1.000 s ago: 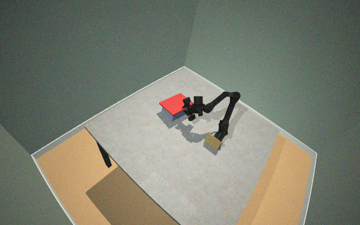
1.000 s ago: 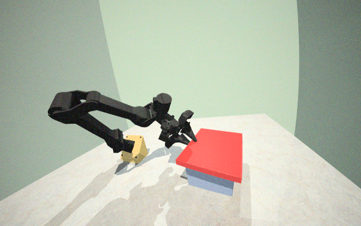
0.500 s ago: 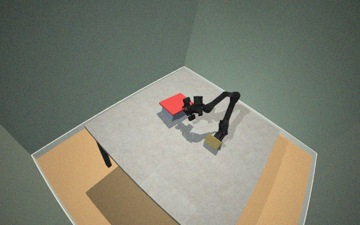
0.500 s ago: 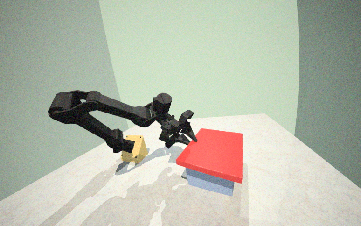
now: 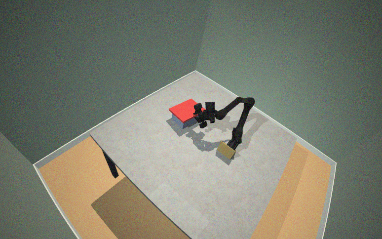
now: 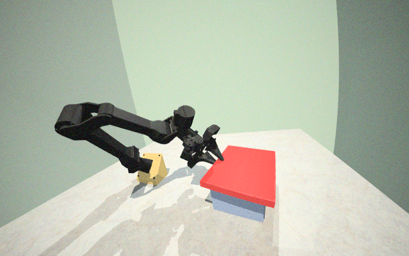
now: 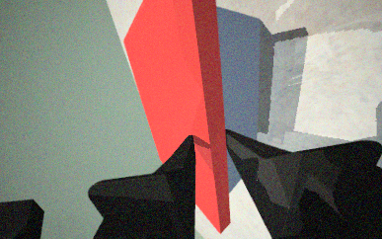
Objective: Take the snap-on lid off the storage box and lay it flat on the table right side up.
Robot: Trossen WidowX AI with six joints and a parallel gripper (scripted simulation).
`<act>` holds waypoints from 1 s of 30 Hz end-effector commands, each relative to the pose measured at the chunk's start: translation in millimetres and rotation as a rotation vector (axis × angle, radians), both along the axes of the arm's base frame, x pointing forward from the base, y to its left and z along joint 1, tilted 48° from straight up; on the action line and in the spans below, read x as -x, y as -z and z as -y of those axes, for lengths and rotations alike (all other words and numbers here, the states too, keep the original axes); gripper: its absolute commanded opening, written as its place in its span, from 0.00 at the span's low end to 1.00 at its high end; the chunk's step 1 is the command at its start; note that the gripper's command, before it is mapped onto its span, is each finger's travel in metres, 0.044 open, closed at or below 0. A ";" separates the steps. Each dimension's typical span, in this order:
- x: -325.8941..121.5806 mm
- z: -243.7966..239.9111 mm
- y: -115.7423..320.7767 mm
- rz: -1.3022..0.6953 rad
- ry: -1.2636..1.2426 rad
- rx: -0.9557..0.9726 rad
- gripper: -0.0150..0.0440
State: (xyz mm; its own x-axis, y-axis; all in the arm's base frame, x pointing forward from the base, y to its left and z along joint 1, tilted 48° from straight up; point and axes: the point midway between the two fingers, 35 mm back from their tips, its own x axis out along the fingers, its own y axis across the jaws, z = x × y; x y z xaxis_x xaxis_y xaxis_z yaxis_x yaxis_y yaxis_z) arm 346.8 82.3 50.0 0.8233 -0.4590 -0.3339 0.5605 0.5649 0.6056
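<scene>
The red lid (image 5: pixel 183 110) (image 6: pixel 249 173) (image 7: pixel 168 74) lies over the blue storage box (image 5: pixel 178 121) (image 6: pixel 238 205) (image 7: pixel 241 69), right side up and overhanging its walls. I cannot tell whether there is a small gap between lid and box. The box stands on the table. My gripper (image 5: pixel 195 115) (image 6: pixel 219 161) (image 7: pixel 208 136) is shut on the lid's edge on the side towards the arm, with one finger above the lid and one below it. The lower fingertip is partly hidden by the lid in the exterior view.
The arm's yellow base block (image 5: pixel 226 150) (image 6: pixel 158 167) stands on the grey table (image 5: pixel 163 166) (image 6: pixel 336 203). The arm arches from it to the lid. The table's long edge runs along the lower left in the top view.
</scene>
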 end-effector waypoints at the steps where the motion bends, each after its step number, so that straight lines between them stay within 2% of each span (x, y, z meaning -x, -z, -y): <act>1: -0.6 0.0 0.2 -0.002 -0.002 0.001 0.25; 30: -2.0 -15.8 -15.2 -0.003 -0.002 0.000 0.25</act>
